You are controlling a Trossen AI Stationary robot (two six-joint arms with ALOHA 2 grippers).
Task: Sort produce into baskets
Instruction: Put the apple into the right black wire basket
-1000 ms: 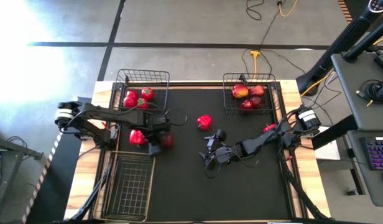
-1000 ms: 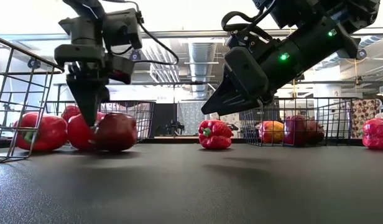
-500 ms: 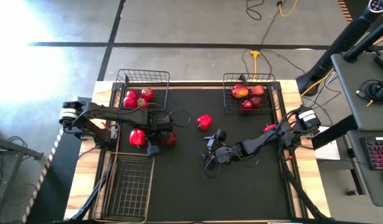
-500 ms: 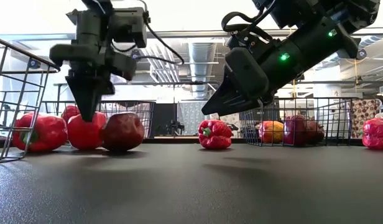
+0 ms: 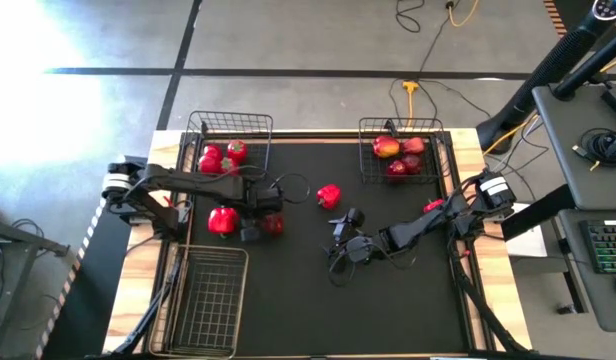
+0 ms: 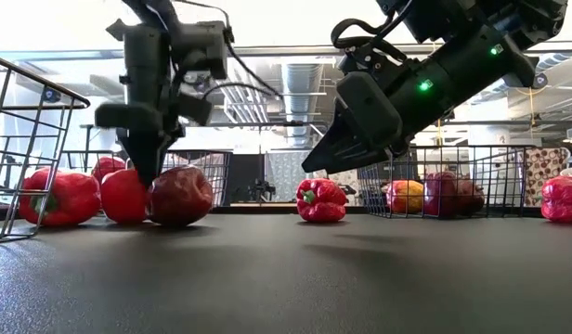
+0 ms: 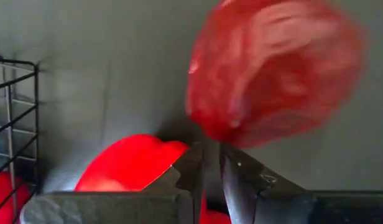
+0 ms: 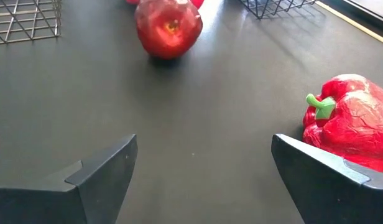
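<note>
A dark red apple (image 5: 273,224) (image 6: 181,195) lies on the black mat beside a round red item (image 6: 123,195) and a red bell pepper (image 5: 222,220). My left gripper (image 6: 147,173) points down, shut, with its fingertips between the apple (image 7: 272,68) and the round red item (image 7: 132,165). My right gripper (image 8: 204,180) hangs wide open and empty above the mat's middle (image 5: 340,250). Another bell pepper (image 5: 329,196) (image 8: 350,118) lies beyond it. Three black wire baskets stand at the far left (image 5: 230,122), the far right (image 5: 403,124) and the near left (image 5: 210,300). My left gripper comes from above, pointing down. The outer side of one shut finger (image 6: 152,174) lies against the apple's left side (image 6: 160,186). The apple rests on the mat. I cannot tell whether the other finger touches the round red item.
The far left basket holds tomatoes (image 5: 236,150), and the far right basket holds apples (image 5: 388,148). A third pepper (image 5: 433,205) lies by the right arm. The mat's near middle and near right are open.
My left gripper has turned about its own axis and shifted a little toward the table's right, staying shut. The apple has slid or rolled slightly toward the right along the mat.
</note>
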